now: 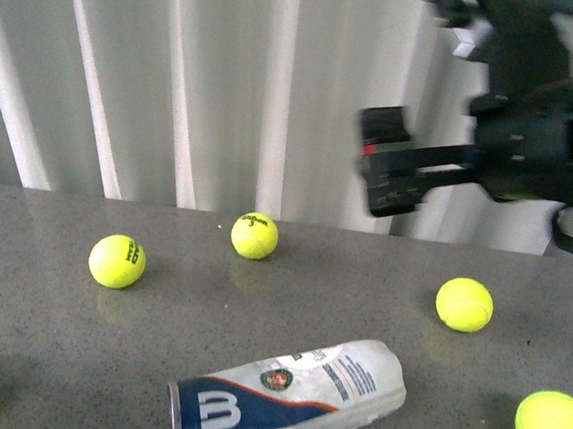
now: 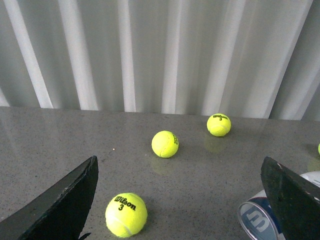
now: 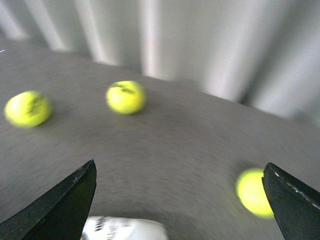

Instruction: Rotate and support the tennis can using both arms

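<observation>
1. The tennis can (image 1: 285,400) lay on its side on the grey worktop (image 1: 289,305), at the bottom centre of the front view. Its long axis ran from the navy "W" end at lower left to the pale end further right and slightly higher
2. The right claw (image 1: 383,165) hung in the upper right of that view, well above the worktop and apart from the can, pointing toward the left of the frame. Its own camera showed the fingers spread wide with nothing between them. A white shape at the bottom edge was probably the can's pale end, though blur left that uncertain
3. The left claw (image 2: 179,159) was outside the front view. Its wrist camera showed it wide open and empty, with the can's navy end at lower right, just beside one finger
4. By my judgement the left claw was the nearer, at the navy end, and the right would have to descend toward the pale end
5. Loose tennis balls (image 1: 117,261) lay apart from the can
</observation>
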Available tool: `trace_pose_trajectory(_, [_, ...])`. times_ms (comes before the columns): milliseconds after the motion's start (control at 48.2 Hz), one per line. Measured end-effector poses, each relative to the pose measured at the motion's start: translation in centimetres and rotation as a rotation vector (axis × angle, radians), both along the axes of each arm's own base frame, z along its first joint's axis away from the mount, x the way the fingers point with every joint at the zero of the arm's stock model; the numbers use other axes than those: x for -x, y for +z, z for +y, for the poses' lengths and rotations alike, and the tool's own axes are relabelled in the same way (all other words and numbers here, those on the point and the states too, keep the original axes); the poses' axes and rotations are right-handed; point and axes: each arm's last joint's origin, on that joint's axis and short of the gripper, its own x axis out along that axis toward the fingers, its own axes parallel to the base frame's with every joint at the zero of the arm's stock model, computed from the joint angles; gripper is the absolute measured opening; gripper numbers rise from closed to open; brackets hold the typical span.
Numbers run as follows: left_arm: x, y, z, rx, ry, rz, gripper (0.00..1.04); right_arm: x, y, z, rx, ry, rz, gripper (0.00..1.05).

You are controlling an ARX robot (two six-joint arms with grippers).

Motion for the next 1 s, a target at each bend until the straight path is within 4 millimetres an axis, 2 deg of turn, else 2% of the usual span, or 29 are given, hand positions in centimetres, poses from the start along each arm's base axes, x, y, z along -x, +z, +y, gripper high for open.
trace_pose_trajectory(83, [0.0,0.0,0.0,0.0,0.001,0.0,0.98,1.6,-0.2,-2.3,-0.064,-0.248,-0.034,0.98])
trace_pose_trajectory(166, [0.0,0.0,0.0,0.0,0.0,0.0,0.98,3.8,-0.5,-4.1,-0.09,-0.386,-0.047,0.98])
trace_pose_trajectory(249, [0.0,0.0,0.0,0.0,0.0,0.0,0.98,5.5,-0.7,-4.9,-0.113,-0.426,-0.044,0.98])
trace_pose_trajectory(456, [0.0,0.0,0.0,0.0,0.001,0.0,0.98,5.7,-0.7,-4.8,-0.147,-0.408,-0.059,0.96])
trace_pose_trajectory(539, [0.0,0.0,0.0,0.0,0.001,-0.001,0.98,6.5,-1.4,-5.3,-0.142,-0.295,-0.225,0.83])
trace_pose_trajectory(643, [0.0,0.0,0.0,0.0,0.0,-0.001,0.98,8.5,-2.0,-6.6,-0.108,-0.276,-0.358,0.66])
trace_pose_trajectory(705, [0.0,0.0,0.0,0.0,0.0,-0.001,0.98,9.6,-2.1,-7.3,-0.092,-0.282,-0.385,0.55])
trace_pose_trajectory(933, [0.0,0.0,0.0,0.0,0.0,-0.001,0.98,13.6,-3.6,-9.2,-0.065,-0.271,-0.387,0.05])
trace_pose_trajectory(996, [0.0,0.0,0.0,0.0,0.0,-0.001,0.98,14.4,-3.8,-9.5,-0.062,-0.273,-0.387,0.03])
